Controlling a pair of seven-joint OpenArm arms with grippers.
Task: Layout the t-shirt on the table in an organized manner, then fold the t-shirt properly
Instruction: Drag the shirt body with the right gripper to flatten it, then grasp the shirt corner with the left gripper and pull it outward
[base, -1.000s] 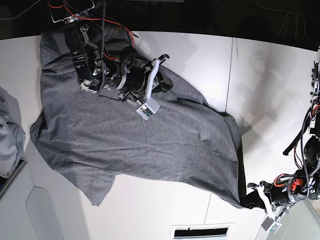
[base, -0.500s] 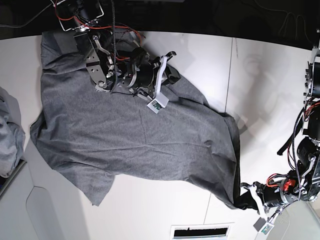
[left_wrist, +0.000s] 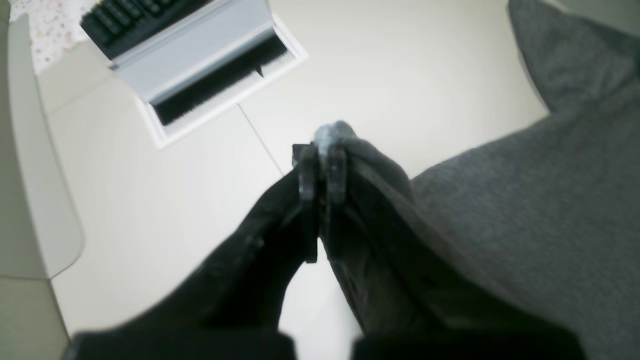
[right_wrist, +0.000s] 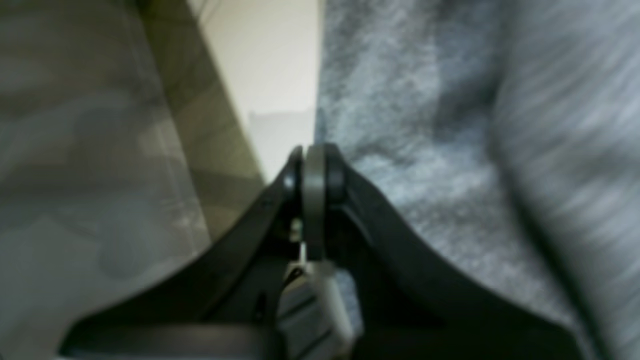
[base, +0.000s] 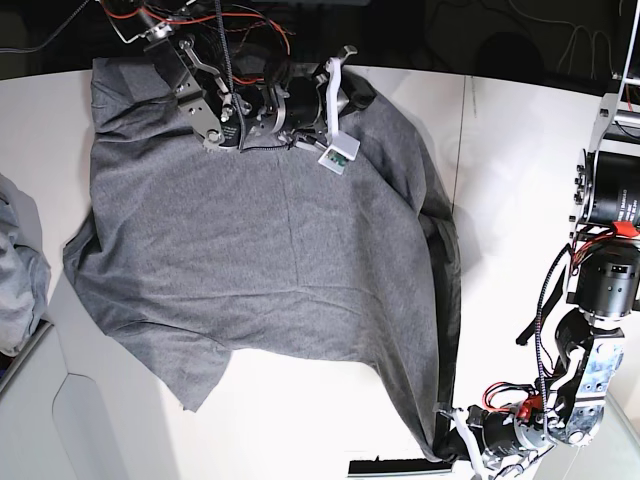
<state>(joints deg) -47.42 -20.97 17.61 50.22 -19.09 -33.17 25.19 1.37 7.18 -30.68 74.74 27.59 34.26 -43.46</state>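
Observation:
The heather-grey t-shirt (base: 270, 250) lies spread across the white table (base: 530, 180). My right gripper (base: 358, 88) sits at the shirt's far edge. In the blurred right wrist view this gripper (right_wrist: 314, 170) is shut on a thin fold of the t-shirt (right_wrist: 425, 150). My left gripper (base: 443, 447) is at the near edge, on the shirt's lower right corner. The left wrist view shows it (left_wrist: 322, 165) shut on a small tuft of the t-shirt (left_wrist: 525, 215), with cloth draped over its right finger.
A white slotted panel (left_wrist: 200, 75) is set into the table just beyond my left gripper, and shows at the near edge (base: 395, 467) in the base view. Another grey garment (base: 15, 270) lies at the far left. A dark seam (base: 462, 150) crosses the table.
My right gripper moved toward the table's far edge and my left gripper toward the near edge. The shirt's right side stretched out long and straight between them.

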